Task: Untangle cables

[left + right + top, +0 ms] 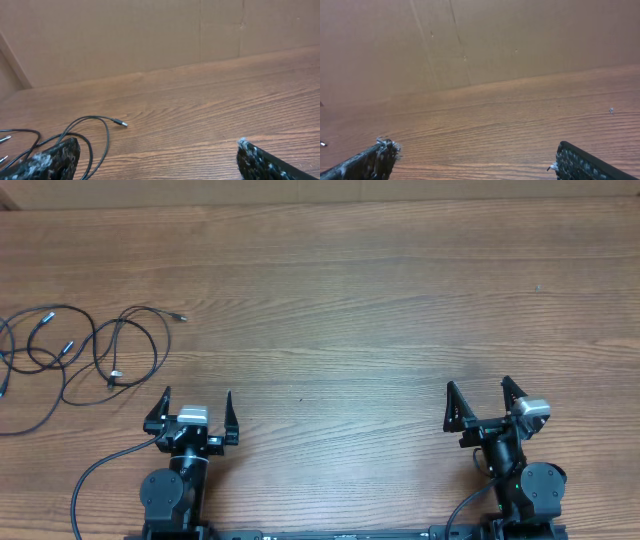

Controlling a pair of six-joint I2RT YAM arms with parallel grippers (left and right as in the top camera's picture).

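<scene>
The cables (75, 350) are thin black wires with small silver plug ends, looped over each other on the wooden table at the far left. In the left wrist view a loop of the cables (95, 135) with a plug end lies at lower left, just past the left fingertip. My left gripper (197, 402) is open and empty, to the right of and nearer than the tangle. It shows wide open in the left wrist view (157, 155). My right gripper (478, 392) is open and empty at the near right, far from the cables. It shows open in its wrist view (475, 160).
A brown cardboard wall (150, 35) stands along the far edge of the table. Thick black cables (95, 475) run from the arm bases at the near edge. The wooden table (360, 310) stretches between the two arms.
</scene>
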